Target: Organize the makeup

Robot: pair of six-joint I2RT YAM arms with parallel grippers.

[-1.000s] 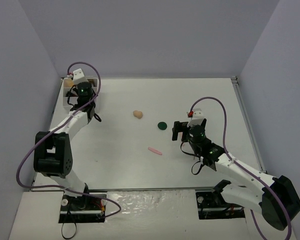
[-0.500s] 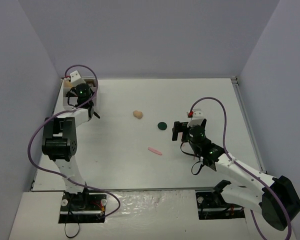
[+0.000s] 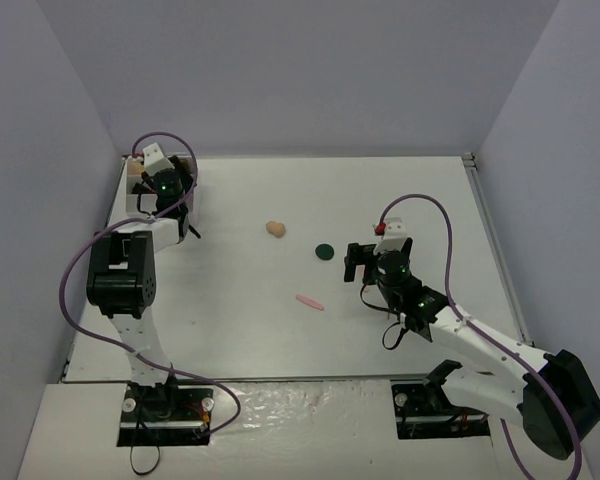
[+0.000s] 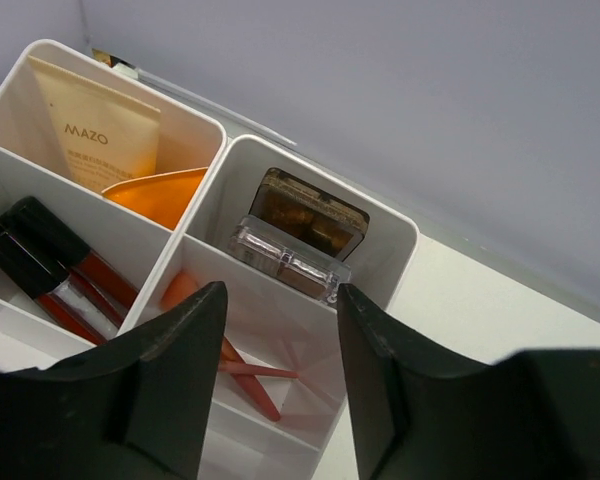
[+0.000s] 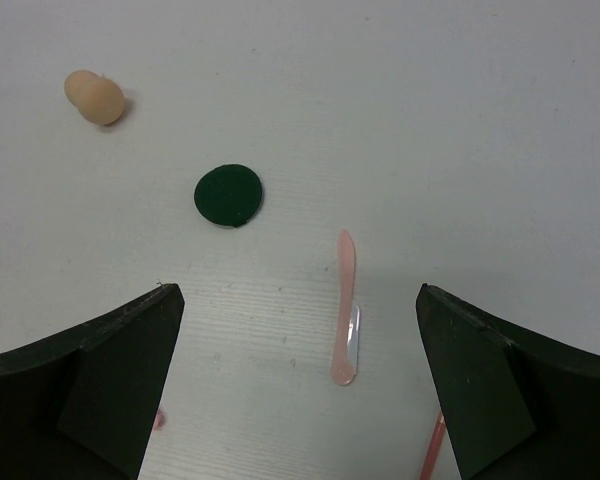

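My left gripper (image 3: 156,198) hangs open and empty over the white six-compartment box (image 3: 188,170) at the far left. In the left wrist view the gripper (image 4: 280,296) is above the box (image 4: 392,262), which holds a beige tube (image 4: 95,125), an orange item (image 4: 158,195), two brown palettes (image 4: 310,212), dark-red sticks (image 4: 50,262) and red pencils (image 4: 238,378). My right gripper (image 3: 353,262) (image 5: 298,300) is wide open and empty. On the table beyond it lie a pink stick (image 5: 345,305) (image 3: 310,301), a dark-green round compact (image 5: 228,195) (image 3: 324,251) and a beige sponge (image 5: 95,97) (image 3: 275,229).
A thin pink pencil (image 5: 432,450) lies by my right finger at the bottom edge of the right wrist view. Grey walls stand close behind and beside the box. The white table (image 3: 240,290) stretches between the two arms.
My left arm's elbow has swung a little to the right, while its gripper stayed over the box. The right arm and the loose items have not moved.
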